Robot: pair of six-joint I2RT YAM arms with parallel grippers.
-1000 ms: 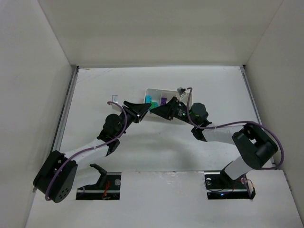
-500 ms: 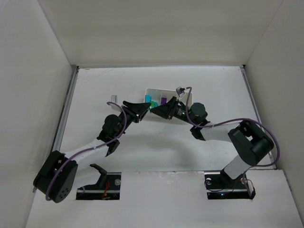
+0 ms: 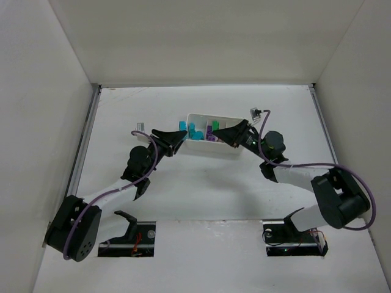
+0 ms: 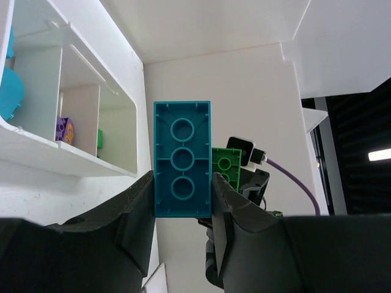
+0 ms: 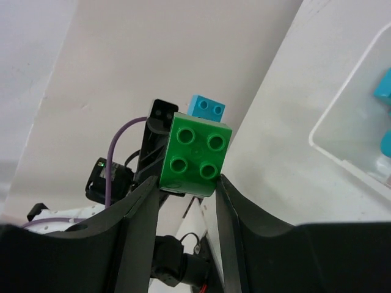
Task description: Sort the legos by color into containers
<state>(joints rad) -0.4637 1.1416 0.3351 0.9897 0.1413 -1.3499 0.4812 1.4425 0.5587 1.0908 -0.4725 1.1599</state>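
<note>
The table (image 3: 122,110) carries the two arms, which reach toward 12 o'clock from their bases at 6 o'clock: the left arm (image 3: 131,174) from 7 o'clock, the right arm (image 3: 305,177) from 5 o'clock. The white tray (image 3: 208,148) lies just beyond the table's centre, its long axis running 9 to 3 o'clock. The left fingers (image 4: 139,210) sit at the tray's 9 o'clock end. The right fingers (image 5: 142,210) sit over its 3 o'clock half. In the top view, cyan bricks (image 3: 194,131) lie in the 9 o'clock compartment. A purple brick (image 3: 211,132) lies in the middle one, and a green piece (image 3: 215,122) shows just toward 12 o'clock of the purple brick. The left fingers are clamped on a teal brick (image 4: 182,160), gripped by its long sides with the hollow underside facing the wrist camera. The right fingers are clamped on a green brick (image 5: 194,154), studs facing the wrist camera and its lower edge seated between the tips. The two held bricks face each other, near but apart.
</note>
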